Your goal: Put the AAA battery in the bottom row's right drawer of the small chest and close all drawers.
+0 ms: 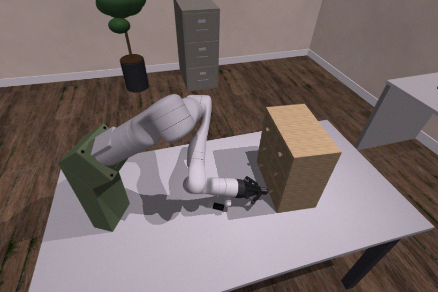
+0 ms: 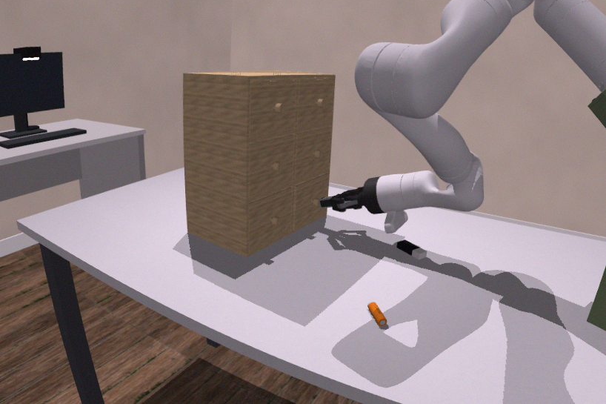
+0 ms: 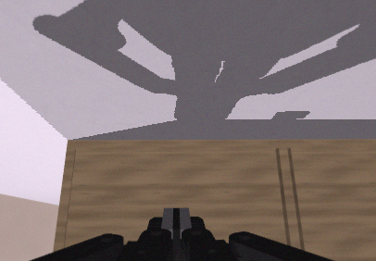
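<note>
The small wooden chest (image 1: 300, 154) (image 2: 220, 154) (image 3: 185, 177) stands upright on the table's right half, and all its drawers look flush with the front. My gripper (image 1: 264, 191) (image 2: 324, 202) (image 3: 176, 226) is shut and empty. It lies level, with its fingertips at the front of the bottom-row right drawer (image 2: 310, 201), by its knob. The orange AAA battery (image 2: 377, 314) lies on its side on the table, well away from the chest and the gripper. The arm hides it in the top view.
A small black and white block (image 1: 219, 206) (image 2: 410, 248) lies on the table under my wrist. The green arm base (image 1: 93, 189) stands at the table's left. A second desk (image 2: 73, 144) with a monitor stands off to the side.
</note>
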Controlling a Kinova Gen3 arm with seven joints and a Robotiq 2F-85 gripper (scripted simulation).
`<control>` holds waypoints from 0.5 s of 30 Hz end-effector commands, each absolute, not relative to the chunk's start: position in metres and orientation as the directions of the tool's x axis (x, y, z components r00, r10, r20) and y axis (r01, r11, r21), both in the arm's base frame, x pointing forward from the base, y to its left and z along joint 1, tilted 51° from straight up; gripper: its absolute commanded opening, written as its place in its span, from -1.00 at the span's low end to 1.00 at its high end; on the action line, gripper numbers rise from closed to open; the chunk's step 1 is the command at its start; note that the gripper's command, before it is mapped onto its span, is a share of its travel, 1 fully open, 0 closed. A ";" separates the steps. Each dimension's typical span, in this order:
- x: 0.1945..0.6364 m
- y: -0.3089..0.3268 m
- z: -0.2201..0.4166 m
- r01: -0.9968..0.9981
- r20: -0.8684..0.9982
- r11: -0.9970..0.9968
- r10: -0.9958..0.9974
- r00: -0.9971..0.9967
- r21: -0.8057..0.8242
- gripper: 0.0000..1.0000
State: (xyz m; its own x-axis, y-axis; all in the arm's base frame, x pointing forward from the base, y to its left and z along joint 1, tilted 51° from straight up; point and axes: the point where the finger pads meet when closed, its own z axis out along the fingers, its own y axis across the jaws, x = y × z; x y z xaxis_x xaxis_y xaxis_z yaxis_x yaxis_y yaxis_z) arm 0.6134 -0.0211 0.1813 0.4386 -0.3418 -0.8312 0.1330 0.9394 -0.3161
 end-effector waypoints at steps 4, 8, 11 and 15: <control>0.599 -0.024 0.165 0.132 -0.832 0.939 -0.343 0.436 -0.318 -1.00; 0.592 -0.025 0.158 0.132 -0.832 0.939 -0.343 0.436 -0.318 -1.00; 0.584 -0.027 0.150 0.132 -0.832 0.939 -0.343 0.436 -0.318 -1.00; 0.581 -0.027 0.147 0.132 -0.832 0.939 -0.343 0.436 -0.318 -1.00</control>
State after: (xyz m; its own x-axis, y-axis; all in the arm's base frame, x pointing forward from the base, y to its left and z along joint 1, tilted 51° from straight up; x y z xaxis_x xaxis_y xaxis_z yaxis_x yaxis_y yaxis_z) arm 0.5823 -0.0279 0.1491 0.4380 -0.3406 -0.8319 0.1342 0.9398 -0.3141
